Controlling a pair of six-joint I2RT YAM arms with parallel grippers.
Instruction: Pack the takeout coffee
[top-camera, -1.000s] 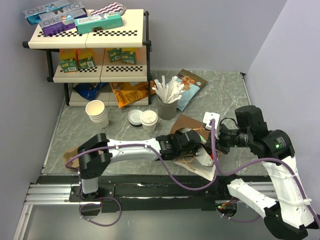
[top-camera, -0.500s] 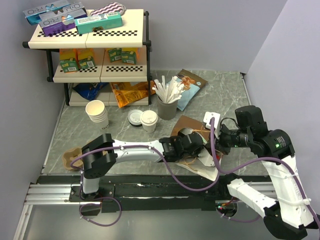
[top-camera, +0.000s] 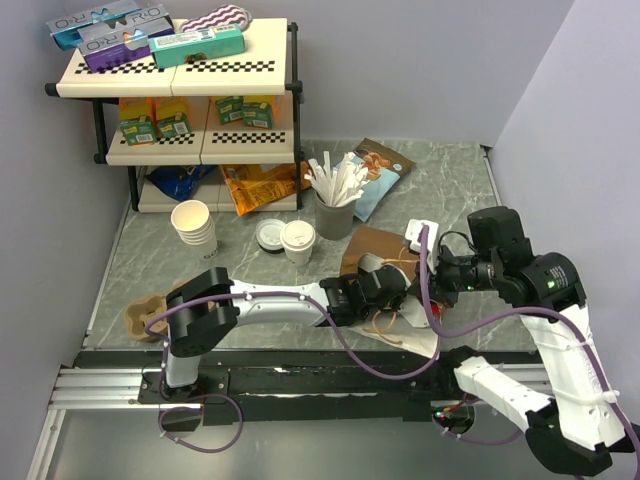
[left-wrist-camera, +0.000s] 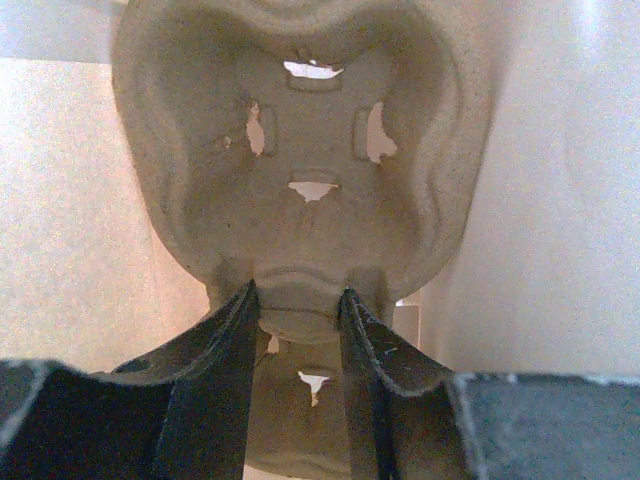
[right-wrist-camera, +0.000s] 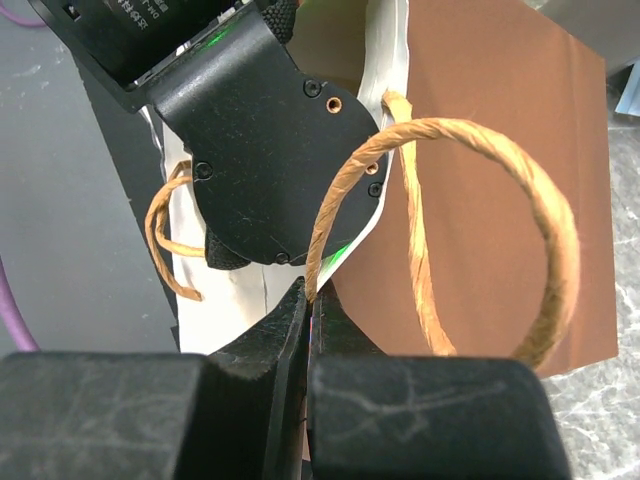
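Note:
The takeout coffee (top-camera: 298, 240), a small off-white cup with a white sip lid, stands on the table left of the straw holder (top-camera: 335, 208), apart from both grippers. My left gripper (top-camera: 388, 290) reaches into the mouth of the brown paper bag (top-camera: 382, 250). In the left wrist view my left gripper (left-wrist-camera: 297, 315) is shut on the middle ridge of a grey pulp cup carrier (left-wrist-camera: 310, 170), with the bag's pale walls on both sides. My right gripper (right-wrist-camera: 312, 298) is shut on the bag's twine handle (right-wrist-camera: 480, 140), holding the bag (right-wrist-camera: 500, 220) open beside the left gripper's black body (right-wrist-camera: 260, 130).
A stack of lidless paper cups (top-camera: 194, 226) and loose white lids (top-camera: 270, 235) sit left of the coffee. Another pulp carrier (top-camera: 143, 315) lies at the near left. A three-level shelf (top-camera: 180, 90) with boxes fills the back left. Snack packets (top-camera: 262, 185) lie on its bottom level.
My left gripper has only shifted and turned slightly in the bag with the carrier. The right gripper has stayed nearly still with the handle.

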